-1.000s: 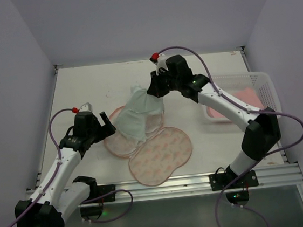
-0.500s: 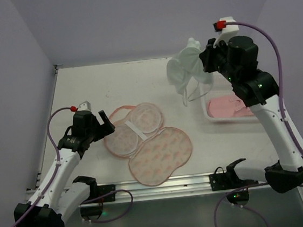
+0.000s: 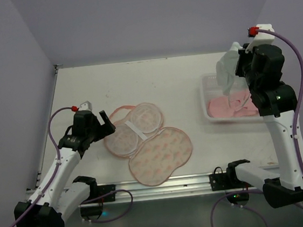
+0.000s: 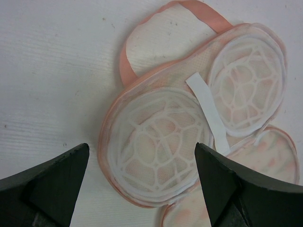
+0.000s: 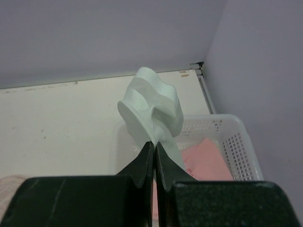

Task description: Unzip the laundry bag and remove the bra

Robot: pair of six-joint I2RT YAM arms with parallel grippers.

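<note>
Top external view: the laundry bag (image 3: 149, 146) lies unzipped and spread flat on the desk (image 3: 110, 85), just toward 6 o'clock from the desk's centre. Its two peanut-shaped halves are hinged along one edge. The half toward 10 o'clock carries two white lattice domes (image 3: 134, 129), and the half toward 4 o'clock shows a faint print.

The left end effector (image 3: 106, 123) sits at 9 o'clock of the bag, fingers spread wide and holding nothing. The right end effector (image 5: 154, 149) is raised at 2 o'clock of the desk. Its fingers are pinched together on the bra (image 3: 227, 73), a pale mint garment that hangs bunched over the 11 o'clock corner of a white plastic basket (image 3: 205, 100). A pink cloth (image 3: 224, 106) lies inside the basket.

Left wrist view: the bag's lattice-domed half (image 4: 189, 142) fills the space between the two dark fingertips. A white label strip (image 4: 208, 113) crosses between the domes, and a peach loop (image 4: 125, 61) extends toward 11 o'clock.

Right wrist view: the closed fingertips grip a fold of the bra (image 5: 151, 109). The basket (image 5: 236, 146) lies beyond at 4 o'clock, against the right wall.
</note>
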